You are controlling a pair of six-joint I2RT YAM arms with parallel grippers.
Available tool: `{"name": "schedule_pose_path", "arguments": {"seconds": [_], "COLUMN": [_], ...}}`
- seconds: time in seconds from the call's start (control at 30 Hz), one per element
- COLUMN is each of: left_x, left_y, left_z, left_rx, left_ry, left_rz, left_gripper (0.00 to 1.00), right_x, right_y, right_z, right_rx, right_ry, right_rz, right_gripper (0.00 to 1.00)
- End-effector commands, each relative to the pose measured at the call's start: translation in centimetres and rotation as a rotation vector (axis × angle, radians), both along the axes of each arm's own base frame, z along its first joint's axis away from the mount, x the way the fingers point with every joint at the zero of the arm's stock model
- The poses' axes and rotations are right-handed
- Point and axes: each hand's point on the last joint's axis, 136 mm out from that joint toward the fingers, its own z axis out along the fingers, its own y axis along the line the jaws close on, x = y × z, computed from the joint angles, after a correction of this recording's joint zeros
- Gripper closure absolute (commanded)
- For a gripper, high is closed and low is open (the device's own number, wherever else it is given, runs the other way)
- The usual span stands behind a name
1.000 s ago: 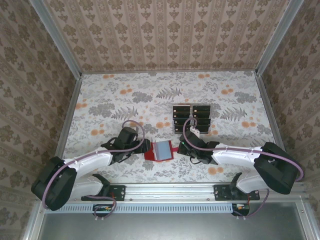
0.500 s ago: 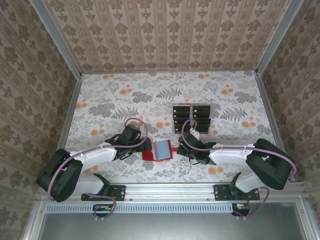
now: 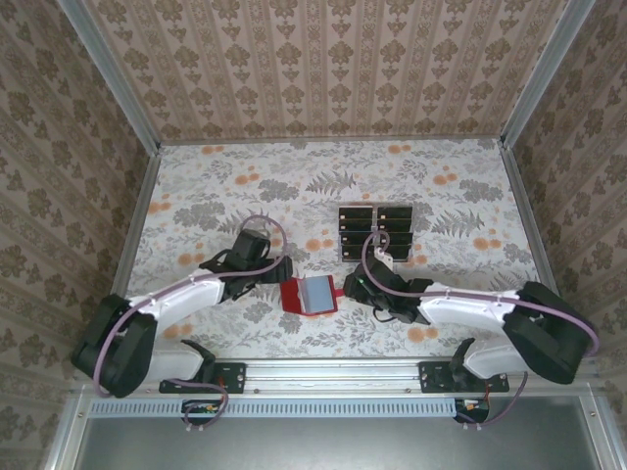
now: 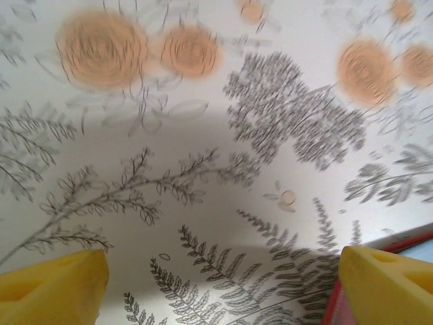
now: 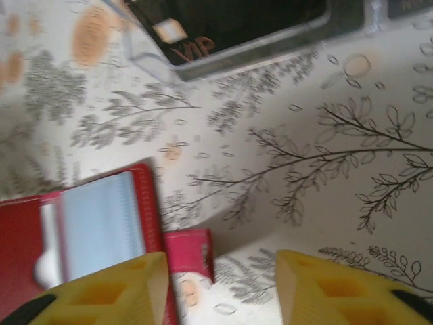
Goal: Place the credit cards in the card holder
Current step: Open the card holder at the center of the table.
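Stretches the left arm [image 3: 176, 294] low and inward, toward the right pincer [image 3: 355, 286]. Holds the left pincer [image 3: 274, 271] open, yellow fingertips [image 4: 51, 288] spread wide, nothing between. Reaches the right arm [image 3: 460, 305] inward likewise, its fingertips [image 5: 101, 294] parted, gripping nothing. Holds both forearms low, nearly level.

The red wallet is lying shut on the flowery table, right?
Not shut. The red wallet is lying open on the flowery table; the right wrist view shows its pale inner pockets.
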Motion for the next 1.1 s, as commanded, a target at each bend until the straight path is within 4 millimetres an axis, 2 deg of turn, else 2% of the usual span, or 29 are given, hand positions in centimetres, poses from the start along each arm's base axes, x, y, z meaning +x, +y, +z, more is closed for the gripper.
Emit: {"name": "schedule_pose_path", "arguments": {"seconds": [0.0,0.2,0.27,0.37,0.57,0.67,0.87,1.07], "left_x": [0.2,-1.8,-2.3,-3.1,-4.3,-4.6,-5.3,-5.1], "left_y": [-0.4,-2.8,-3.8,-5.5,-8.2,-8.5,-6.8,-5.3], "left_z": [3.8,8.8,9.6,9.6,7.8,6.2,2.5,0.8], "left_rx": [-0.043,-0.243,-0.300,-0.373,-0.424,-0.409,-0.356,-0.308], "left_ry": [-0.077,-0.129,-0.135,-0.119,-0.084,-0.066,-0.035,-0.082], "left_rz": [-0.030,-0.052,-0.059,-0.066,-0.086,-0.076,-0.019,0.003], "left_gripper": [0.09,0.02,0.02,0.02,0.01,0.01,0.02,0.01], "right_x": [-0.5,-0.5,-0.3,0.0,0.4,0.5,0.7,1.5], "right_y": [0.3,1.1,1.5,2.5,3.6,3.6,3.7,4.3], "right_z": [2.5,5.2,5.7,6.1,5.7,5.2,4.8,4.4], "right_rx": [0.018,0.047,0.055,0.068,0.063,0.035,0.009,0.046], "right_ry": [-0.029,-0.070,-0.079,-0.080,-0.067,-0.059,-0.052,-0.042], "right_rz": [0.036,0.087,0.100,0.123,0.152,0.158,0.169,0.146], "right_gripper": [0.51,0.50,0.50,0.50,0.49,0.42,0.41,0.50]}}
